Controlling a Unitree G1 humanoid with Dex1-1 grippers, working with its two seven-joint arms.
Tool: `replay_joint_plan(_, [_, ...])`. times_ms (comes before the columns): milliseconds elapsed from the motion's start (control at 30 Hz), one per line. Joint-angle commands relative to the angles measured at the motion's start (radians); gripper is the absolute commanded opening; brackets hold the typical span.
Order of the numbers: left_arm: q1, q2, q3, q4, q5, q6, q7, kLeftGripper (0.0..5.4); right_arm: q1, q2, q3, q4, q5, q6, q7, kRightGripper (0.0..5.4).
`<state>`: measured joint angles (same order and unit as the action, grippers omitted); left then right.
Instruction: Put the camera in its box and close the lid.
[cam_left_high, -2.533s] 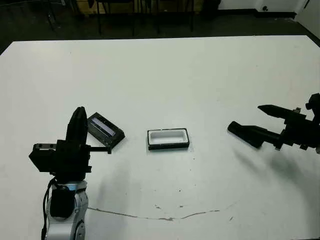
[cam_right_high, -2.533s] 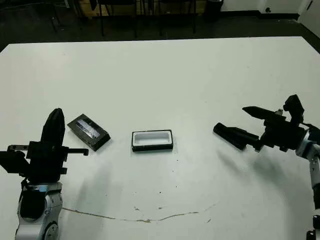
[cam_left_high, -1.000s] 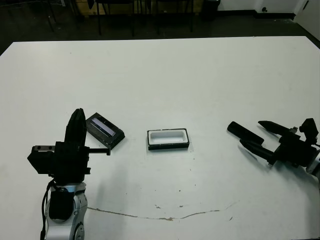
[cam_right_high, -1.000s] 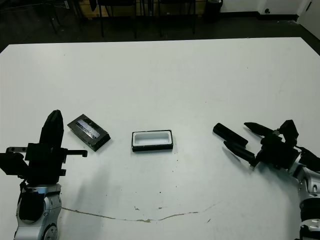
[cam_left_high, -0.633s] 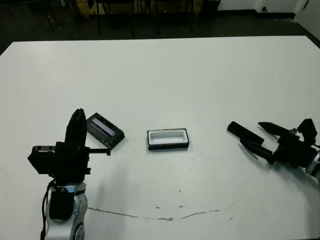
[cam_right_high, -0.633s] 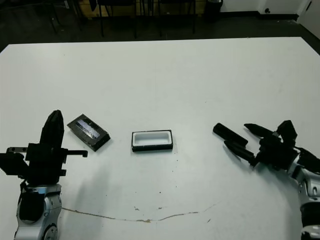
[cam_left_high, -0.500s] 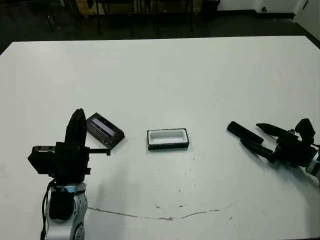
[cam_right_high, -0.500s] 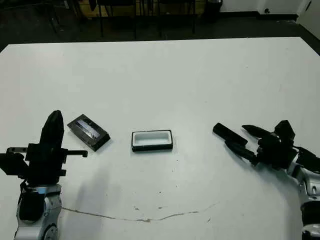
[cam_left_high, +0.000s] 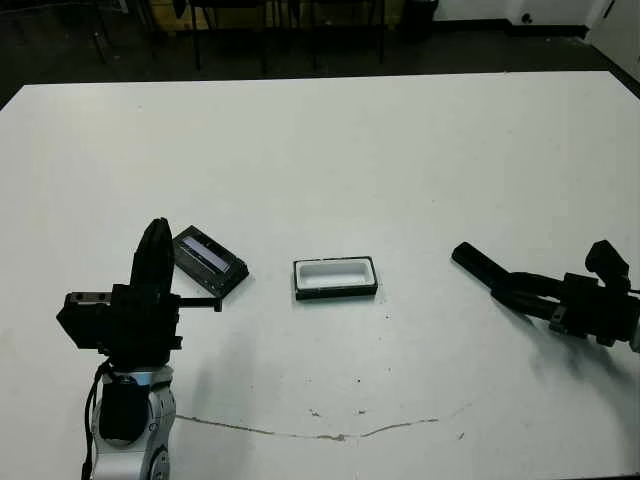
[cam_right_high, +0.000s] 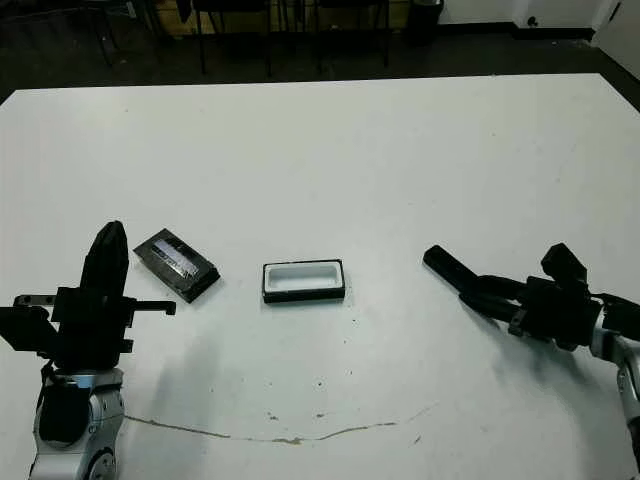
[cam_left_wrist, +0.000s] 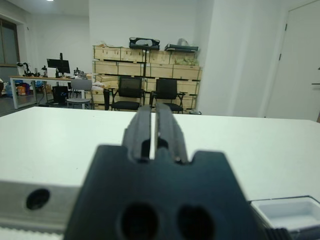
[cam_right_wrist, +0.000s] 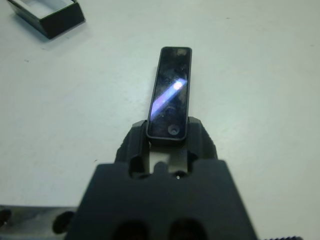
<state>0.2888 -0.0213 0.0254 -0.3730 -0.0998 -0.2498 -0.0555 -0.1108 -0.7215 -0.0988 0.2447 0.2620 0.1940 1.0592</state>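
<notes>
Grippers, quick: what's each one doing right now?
Left gripper: shut, holding nothing, raised beside the lid.
Right gripper: shut on the near end of the camera, low over the table.

Right gripper (cam_right_wrist: 169, 142) has lowered to the table and closed its fingers onto the camera (cam_right_wrist: 170, 100). Earlier they were spread apart, beside it.

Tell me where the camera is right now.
The camera lies on the right side of the table, its near end between the fingers of the right hand, well to the right of the open box.
</notes>
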Motion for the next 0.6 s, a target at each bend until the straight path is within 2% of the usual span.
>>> replay_joint_plan(33, [0.02,0.005,0.004,0.0,0.003,0.02,0.004,0.0,0.051,-0.03,-0.001,-0.11,-0.008,0.098,-0.046,0.49])
replay_joint_plan(100, [0.019,0.007,0.005,0.006,-0.007,0.014,-0.002,0.0,0.075,-0.025,-0.03,-0.184,0.046,0.173,-0.059,0.46])
replay_joint_plan(167, [0.02,0.006,0.005,0.006,-0.002,0.014,0.002,0.0,0.094,-0.01,-0.061,-0.233,0.096,0.211,-0.069,0.46])
replay_joint_plan(233, [0.021,0.008,0.004,0.006,0.002,0.012,0.002,0.0,0.114,0.001,-0.075,-0.292,0.08,0.244,-0.149,0.46])
replay_joint_plan(300, [0.02,0.008,0.004,0.008,-0.003,0.01,-0.001,0.0,0.08,0.03,-0.055,-0.149,0.024,0.135,-0.186,0.46])
replay_joint_plan(333, [0.02,0.007,0.005,0.009,-0.007,0.011,-0.002,0.0,0.052,0.056,-0.053,-0.033,0.01,0.039,-0.184,0.46])
replay_joint_plan(400, [0.018,0.007,0.005,0.014,-0.013,0.008,-0.004,0.0,0.022,0.087,-0.054,0.083,-0.009,-0.09,-0.192,0.46])
replay_joint_plan(467, [0.018,0.006,0.005,0.014,-0.006,0.008,-0.001,0.0,0.036,0.105,-0.075,0.029,0.006,-0.11,-0.227,0.46])
replay_joint_plan(600, [0.02,0.006,0.004,0.013,-0.006,0.01,-0.001,0.0,0.066,0.106,-0.104,-0.182,0.047,0.006,-0.304,0.46])
